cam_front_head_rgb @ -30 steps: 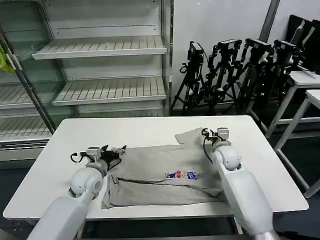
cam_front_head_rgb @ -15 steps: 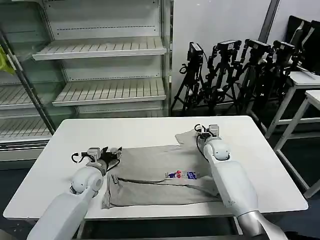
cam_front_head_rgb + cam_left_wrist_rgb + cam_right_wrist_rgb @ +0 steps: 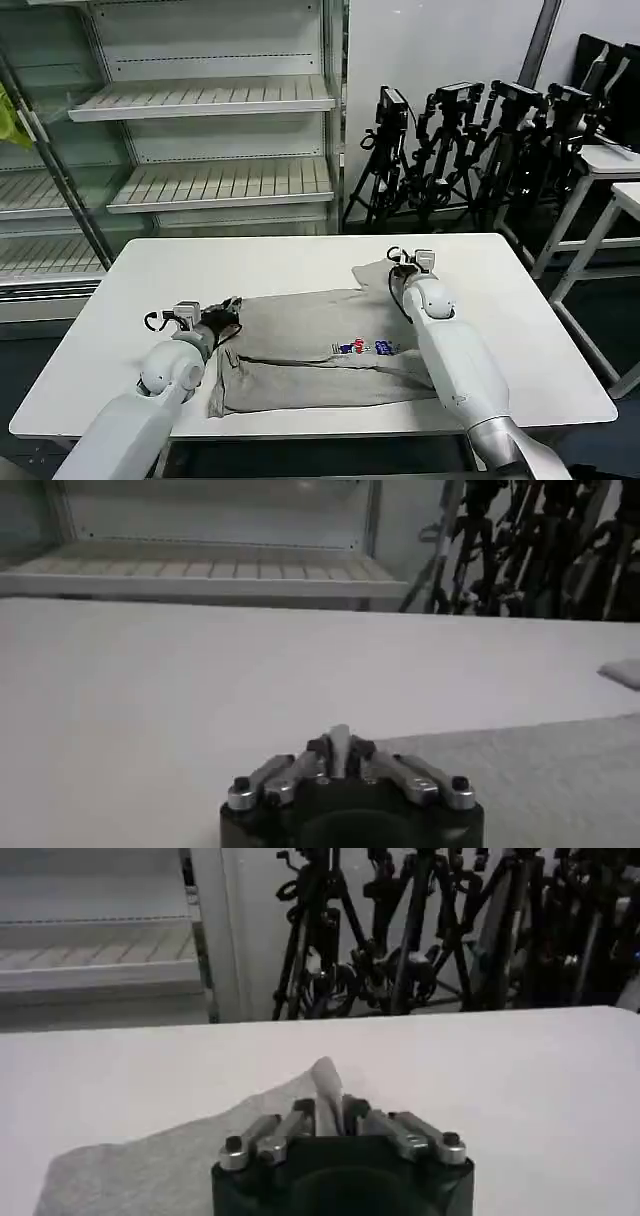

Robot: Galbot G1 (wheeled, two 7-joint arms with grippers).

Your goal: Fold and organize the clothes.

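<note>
A light grey short-sleeved shirt (image 3: 310, 340) lies partly folded on the white table (image 3: 280, 262), with a small red and blue chest print (image 3: 362, 348) facing up. My left gripper (image 3: 230, 308) is at the shirt's left edge, shut on a thin fold of the cloth (image 3: 340, 742). My right gripper (image 3: 402, 266) is at the far right sleeve corner and is shut on a raised peak of fabric (image 3: 327, 1083). More of the shirt (image 3: 520, 780) spreads beside the left jaws, and grey cloth (image 3: 150, 1158) trails off from the right jaws.
Empty white shelving (image 3: 200, 100) stands behind the table on the left. Several black tripods (image 3: 470, 140) are clustered behind on the right, with another white table (image 3: 615, 170) at the right edge. Bare tabletop surrounds the shirt.
My right gripper has shifted left and closed on the sleeve corner. My left gripper has lowered and closed on the shirt's edge.
</note>
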